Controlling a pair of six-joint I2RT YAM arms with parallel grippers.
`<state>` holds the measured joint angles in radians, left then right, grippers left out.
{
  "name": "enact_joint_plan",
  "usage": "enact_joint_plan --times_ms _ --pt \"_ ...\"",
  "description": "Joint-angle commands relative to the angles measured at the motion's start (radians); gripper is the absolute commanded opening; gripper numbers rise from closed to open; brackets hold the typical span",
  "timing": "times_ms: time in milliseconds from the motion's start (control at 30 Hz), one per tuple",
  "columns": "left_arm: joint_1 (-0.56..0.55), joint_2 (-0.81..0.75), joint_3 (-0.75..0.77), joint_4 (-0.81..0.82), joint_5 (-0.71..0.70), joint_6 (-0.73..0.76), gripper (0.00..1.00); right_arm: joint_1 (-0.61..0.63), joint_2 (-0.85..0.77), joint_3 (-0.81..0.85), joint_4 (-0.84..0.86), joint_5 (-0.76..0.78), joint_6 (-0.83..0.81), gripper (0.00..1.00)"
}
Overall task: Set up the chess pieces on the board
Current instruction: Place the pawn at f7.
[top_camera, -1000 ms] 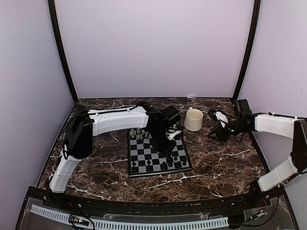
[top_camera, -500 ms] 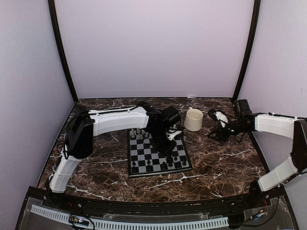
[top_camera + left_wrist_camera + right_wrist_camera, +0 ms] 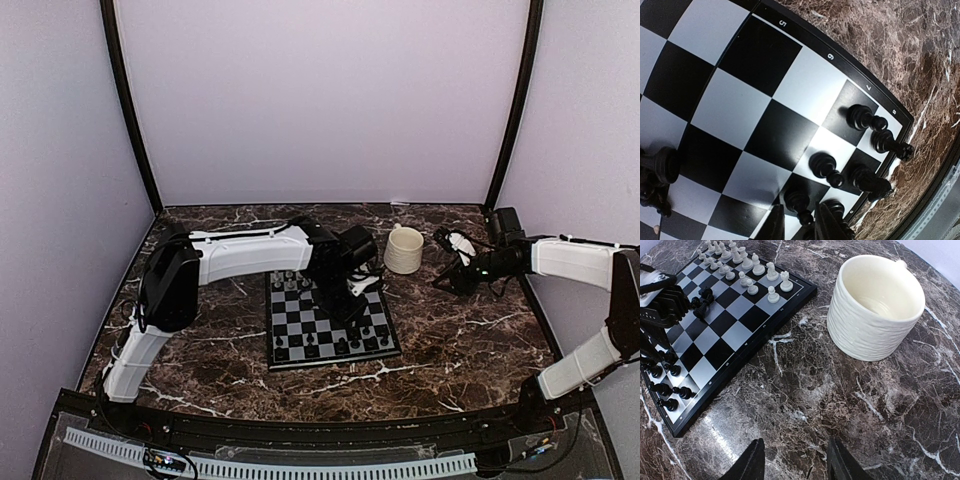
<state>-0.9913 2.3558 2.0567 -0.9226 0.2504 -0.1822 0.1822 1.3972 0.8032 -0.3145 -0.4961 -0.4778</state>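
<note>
Left wrist: L claw (image 3: 799, 206) setting black piece (image 3: 795, 200) on board (image 3: 740, 110), jaws barely parted, grip unclear. Next: lift clear w/o toppling neighbours (image 3: 825, 167). R claw (image 3: 795, 460) wide, empty.

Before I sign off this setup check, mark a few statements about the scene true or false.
1. The mug is empty and stands off the board. True.
2. The right gripper holds a black piece. False: it is open above the tabletop, holding nothing.
3. The left gripper is over the board, among the black pieces. True.
4. The white pieces lie in the mug. False: they stand on the board.
5. White and black pieces stand at opposite ends of the board. True.
</note>
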Motion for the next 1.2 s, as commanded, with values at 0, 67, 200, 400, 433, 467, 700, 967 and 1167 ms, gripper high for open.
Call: enact_joint_plan --times_ms 0,67,200,400,433,467,700,967,1167 --pt "-0.004 -0.002 0.027 -0.031 0.001 0.012 0.24 -0.004 -0.006 -0.010 0.009 0.002 -0.008 0.43" --pt "-0.004 -0.002 0.029 -0.028 0.007 0.012 0.25 -0.004 -0.007 -0.010 0.009 0.002 -0.007 0.43" --pt "-0.004 -0.002 0.036 -0.025 0.015 0.013 0.26 -0.004 -0.009 -0.012 0.009 0.002 -0.007 0.44" --pt "-0.004 -0.003 0.039 -0.010 0.025 0.021 0.28 -0.004 -0.007 -0.012 0.009 0.001 -0.007 0.44" --pt "-0.004 -0.003 0.036 -0.006 0.028 0.019 0.28 -0.004 -0.007 -0.012 0.009 0.002 -0.007 0.44" --pt "-0.004 -0.003 0.035 0.001 0.036 0.020 0.28 -0.004 -0.008 -0.012 0.010 0.002 -0.007 0.44" --pt "-0.004 -0.003 0.032 0.011 0.073 0.019 0.28 -0.004 -0.006 -0.013 0.011 0.003 -0.007 0.44" --pt "-0.004 -0.004 0.032 0.001 0.061 0.020 0.28 -0.004 -0.005 -0.012 0.012 0.003 -0.008 0.44" --pt "-0.004 -0.011 0.037 -0.002 0.032 0.016 0.28 -0.004 -0.006 -0.012 0.011 0.004 -0.007 0.44"
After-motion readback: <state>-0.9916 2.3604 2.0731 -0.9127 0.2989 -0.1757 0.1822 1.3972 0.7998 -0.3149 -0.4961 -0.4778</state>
